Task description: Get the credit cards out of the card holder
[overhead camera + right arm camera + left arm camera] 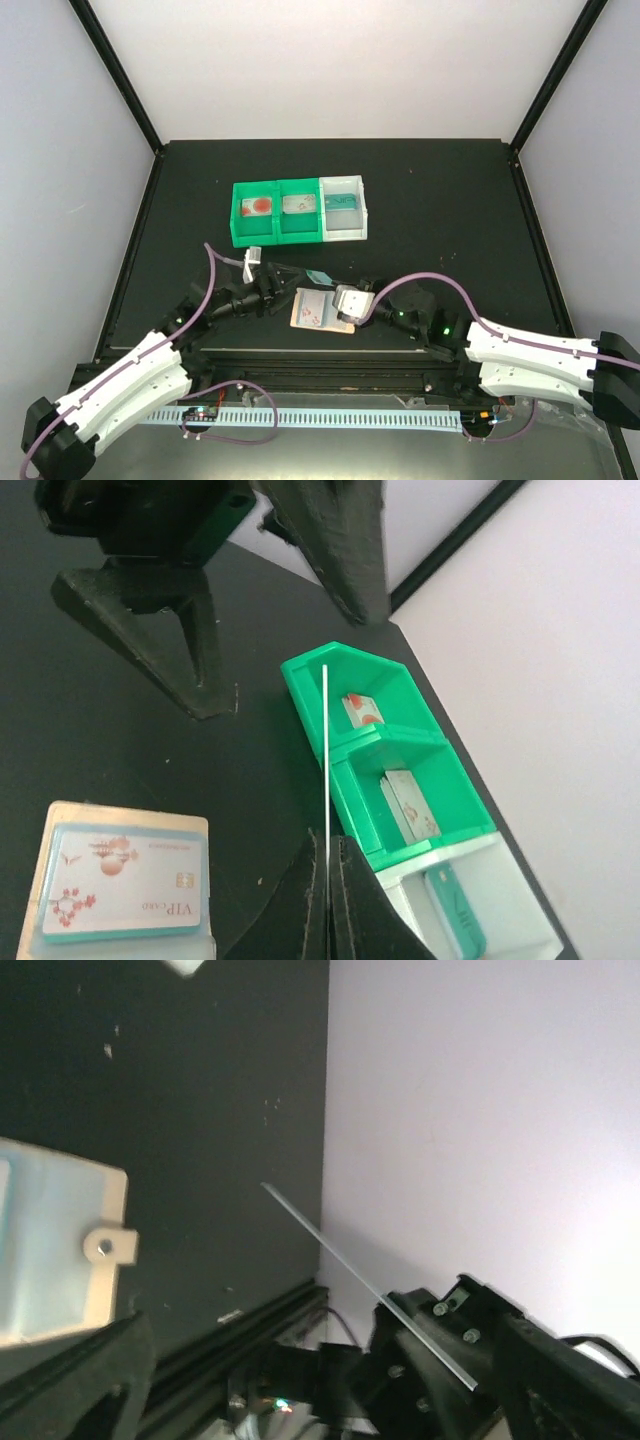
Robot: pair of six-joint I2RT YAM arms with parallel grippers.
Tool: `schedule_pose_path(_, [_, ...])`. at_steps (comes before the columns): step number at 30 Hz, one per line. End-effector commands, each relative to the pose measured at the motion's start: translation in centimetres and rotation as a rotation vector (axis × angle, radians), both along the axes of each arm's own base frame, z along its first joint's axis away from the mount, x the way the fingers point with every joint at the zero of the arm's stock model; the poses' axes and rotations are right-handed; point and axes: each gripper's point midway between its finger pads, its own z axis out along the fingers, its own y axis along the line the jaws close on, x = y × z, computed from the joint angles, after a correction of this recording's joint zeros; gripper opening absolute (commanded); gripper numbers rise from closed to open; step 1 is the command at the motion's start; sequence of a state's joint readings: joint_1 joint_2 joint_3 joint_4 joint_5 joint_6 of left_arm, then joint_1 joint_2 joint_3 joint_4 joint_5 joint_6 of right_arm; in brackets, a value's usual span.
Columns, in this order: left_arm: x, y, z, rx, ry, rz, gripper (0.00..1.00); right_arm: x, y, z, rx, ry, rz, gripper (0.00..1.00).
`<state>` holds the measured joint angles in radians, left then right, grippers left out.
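- Black table (450, 220), white walls (330, 70).
- Right gripper (326, 845) clamped on credit card (325, 750), edge-on, lower centre.
- Left gripper (288, 287) spread wide, holding nothing.
- Card holder (130, 815) lower left, VIP card (125, 880) on it.

The top camera looks down from above and behind me, wide over the table (450, 200). My wrist cameras sit low and close — the right faces the bin tray (372, 742), the left, rolled sideways, probably the card holder (106, 1248); the top view shares both.
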<state>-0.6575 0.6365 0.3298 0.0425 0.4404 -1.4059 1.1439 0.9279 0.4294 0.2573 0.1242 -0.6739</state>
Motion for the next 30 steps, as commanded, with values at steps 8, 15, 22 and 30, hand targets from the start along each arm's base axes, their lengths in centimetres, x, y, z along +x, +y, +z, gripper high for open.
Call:
schedule_pose_path(8, [1.7,3.2,3.4,0.331,-0.378,0.067,0.99,2.9,-1.5,4.8,0.322,0.377,-0.210,0.01])
schedule_pose_path(15, [1.3,2.6,0.8,0.442,-0.395,-0.044,0.99,7.2,-3.0,5.1,0.475,0.717,-0.329,0.01])
schedule_pose_path(22, [1.3,2.3,-1.0,0.494,-0.398,-0.102,0.99,11.4,-4.3,4.6,0.637,0.908,-0.457,0.01])
schedule_pose_path(30, [1.8,2.7,-2.5,0.569,-0.404,-0.110,0.99,17.5,-6.3,4.1,0.779,1.028,-0.684,0.01])
